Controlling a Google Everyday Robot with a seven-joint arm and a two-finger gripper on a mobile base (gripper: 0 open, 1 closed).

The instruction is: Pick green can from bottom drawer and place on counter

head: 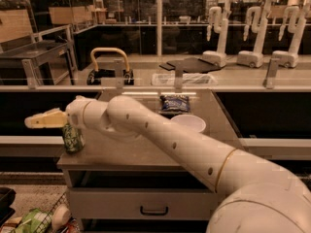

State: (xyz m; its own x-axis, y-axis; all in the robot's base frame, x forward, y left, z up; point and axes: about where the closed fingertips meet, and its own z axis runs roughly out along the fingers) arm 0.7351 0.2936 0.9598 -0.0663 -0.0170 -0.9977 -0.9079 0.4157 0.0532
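Observation:
The green can (73, 139) stands upright on the front left corner of the grey-brown counter (146, 154). My gripper (44, 120) reaches out to the left past the counter's left edge, just above and to the left of the can's top. The wrist hides the top of the can. I cannot tell whether the gripper touches the can. My long white arm crosses the counter from the lower right.
A white bowl (188, 123) and a blue snack bag (175, 102) sit on the counter behind my arm. A shut drawer with a dark handle (154, 210) is below. A pale ledge (228, 76) with glass panels runs behind. Clutter lies on the floor at lower left (34, 221).

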